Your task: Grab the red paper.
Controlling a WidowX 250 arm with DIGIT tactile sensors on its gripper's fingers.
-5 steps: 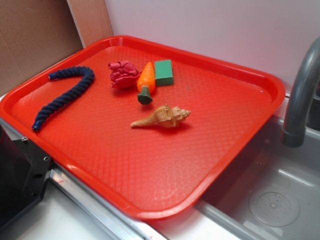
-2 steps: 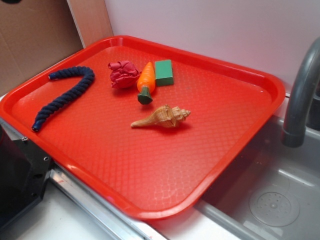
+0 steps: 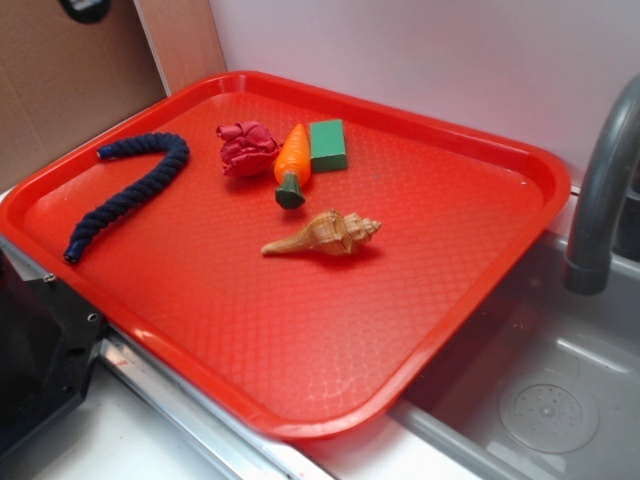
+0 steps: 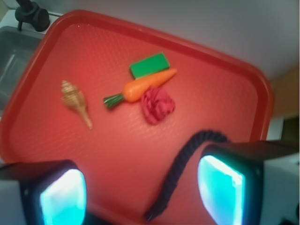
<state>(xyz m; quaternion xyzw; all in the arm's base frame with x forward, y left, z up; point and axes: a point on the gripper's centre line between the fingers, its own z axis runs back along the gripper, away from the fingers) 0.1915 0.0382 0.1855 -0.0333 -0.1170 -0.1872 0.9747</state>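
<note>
The red paper is a crumpled crimson ball lying on the red tray, just left of the orange toy carrot. In the wrist view the paper lies ahead of my gripper and well apart from it. The gripper hovers high above the left part of the tray. Its two cyan-padded fingers stand wide apart with nothing between them. In the exterior view only a dark bit of the gripper shows, at the top left edge.
A green block touches the carrot's right side. A tan seashell lies mid-tray. A dark blue rope curves along the tray's left side, under the gripper in the wrist view. A grey faucet and sink are on the right.
A dark part of the gripper has entered the exterior view at the top left and come lower. The objects on the tray have not moved.
</note>
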